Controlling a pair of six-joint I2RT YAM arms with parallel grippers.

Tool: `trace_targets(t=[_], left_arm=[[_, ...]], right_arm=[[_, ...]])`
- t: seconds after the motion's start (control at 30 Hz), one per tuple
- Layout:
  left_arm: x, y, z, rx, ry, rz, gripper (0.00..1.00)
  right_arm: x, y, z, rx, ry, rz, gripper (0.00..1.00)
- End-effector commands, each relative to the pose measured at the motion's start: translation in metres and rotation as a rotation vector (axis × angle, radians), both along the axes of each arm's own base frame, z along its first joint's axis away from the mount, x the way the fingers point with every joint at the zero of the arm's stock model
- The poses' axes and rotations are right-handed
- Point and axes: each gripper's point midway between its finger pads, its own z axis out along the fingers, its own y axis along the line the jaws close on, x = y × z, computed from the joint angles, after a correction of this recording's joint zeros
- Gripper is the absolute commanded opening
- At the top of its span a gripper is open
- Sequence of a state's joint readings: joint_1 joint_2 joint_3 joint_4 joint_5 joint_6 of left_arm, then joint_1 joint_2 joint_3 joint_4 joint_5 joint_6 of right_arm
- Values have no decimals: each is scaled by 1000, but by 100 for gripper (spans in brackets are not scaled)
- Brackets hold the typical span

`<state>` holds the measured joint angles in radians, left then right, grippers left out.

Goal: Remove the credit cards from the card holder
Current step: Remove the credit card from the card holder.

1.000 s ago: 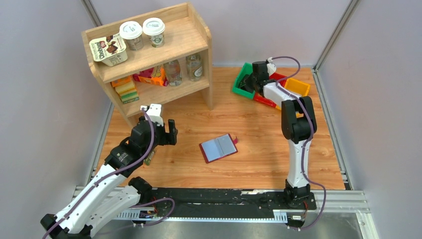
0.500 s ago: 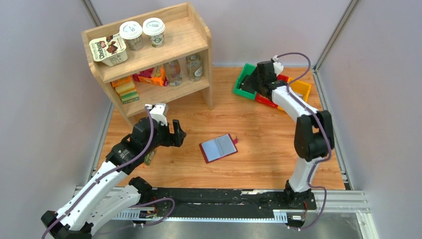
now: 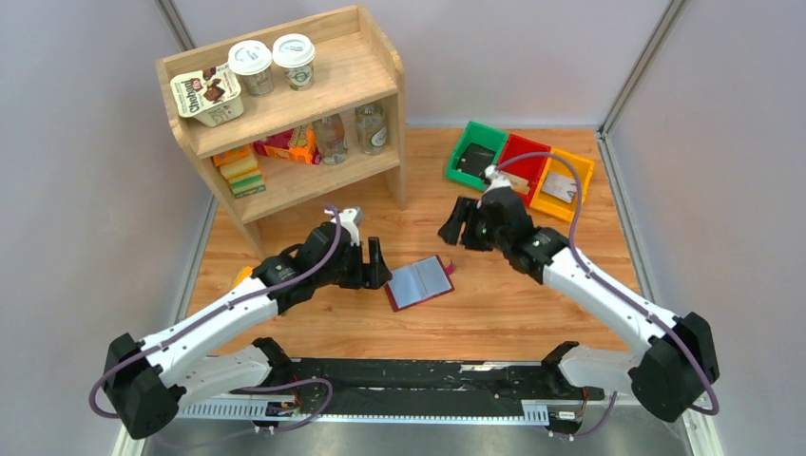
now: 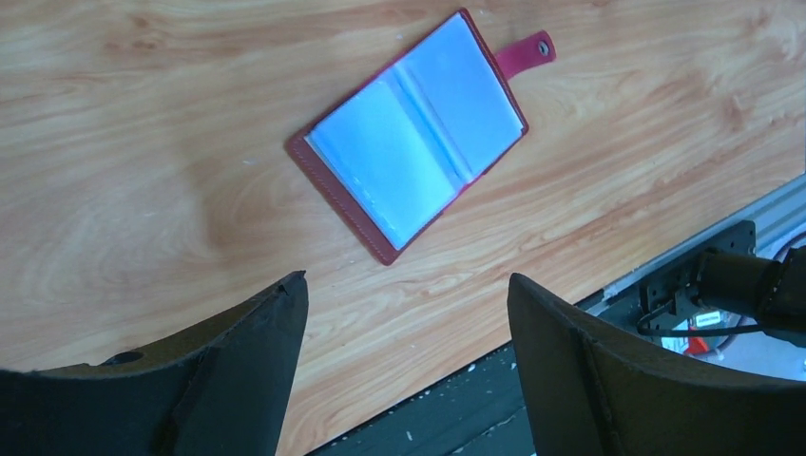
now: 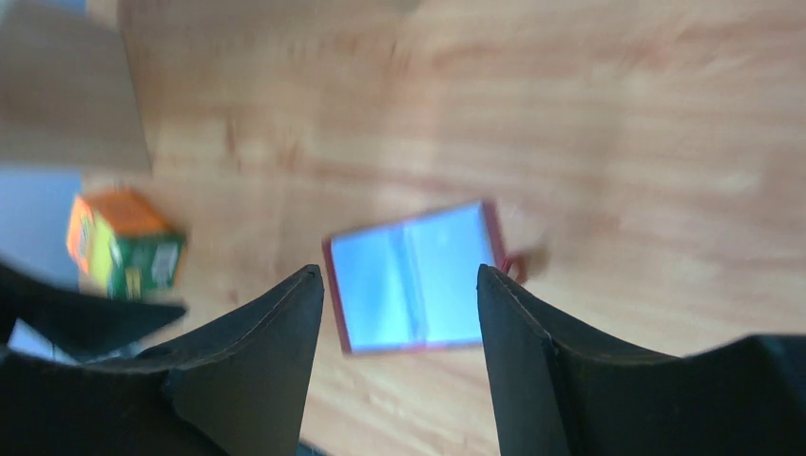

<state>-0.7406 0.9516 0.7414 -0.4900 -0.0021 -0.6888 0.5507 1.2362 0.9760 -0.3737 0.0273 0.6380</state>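
**A:** Where is the card holder?

**B:** The card holder (image 3: 419,282) lies spread open and flat on the wooden table (image 3: 494,313), near the middle. Its sleeves face up and its snap tab (image 4: 528,51) sticks out from one short side.

**A:** And the left gripper?

**B:** The left gripper (image 3: 367,266) sits just beside the holder's left edge. Its jaws are spread wide with nothing between them. In the left wrist view the holder lies ahead of the fingertips, apart from both.

**A:** The right one?

**B:** The right gripper (image 3: 462,228) hangs near the holder's far right corner, on the tab side, without touching it. Its jaws are parted and empty. The right wrist view is blurred, but the holder shows below, framed in the gap between the fingers.

**A:** Any credit cards in sight?

**B:** A black card (image 3: 474,160) lies in the green bin (image 3: 459,152) at the back right. Pale flat pieces in the red bin (image 3: 528,150) and yellow bin (image 3: 577,169) are probably cards too, though they are small in the top view. I cannot tell whether the grey sleeves hold any.
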Motion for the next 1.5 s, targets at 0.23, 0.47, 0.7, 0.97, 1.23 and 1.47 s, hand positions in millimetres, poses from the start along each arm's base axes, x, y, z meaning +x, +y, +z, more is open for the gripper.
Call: trace_targets(t=[0.23,0.47,0.7,0.97,1.23,1.47], left_arm=[[20,-43,-29,-25,67,86,75],[26,-51,-52,48,98,86,73],[28,-56,-79,83,142,92,68],[25,-60,-109,135,208,79,60],[9,-49,-133,178,264,96,51],[2,-41,-145,205,280,105,46]], right_arm=[[-75,30,-65,-25,128,145,58],[-70,34,-97,-110,180,182,57],[-64,38,-124,-168,225,198,56],[-71,47,-134,-165,265,267,54],[-69,47,-146,-199,284,276,52],[-70,43,-154,-236,301,282,52]])
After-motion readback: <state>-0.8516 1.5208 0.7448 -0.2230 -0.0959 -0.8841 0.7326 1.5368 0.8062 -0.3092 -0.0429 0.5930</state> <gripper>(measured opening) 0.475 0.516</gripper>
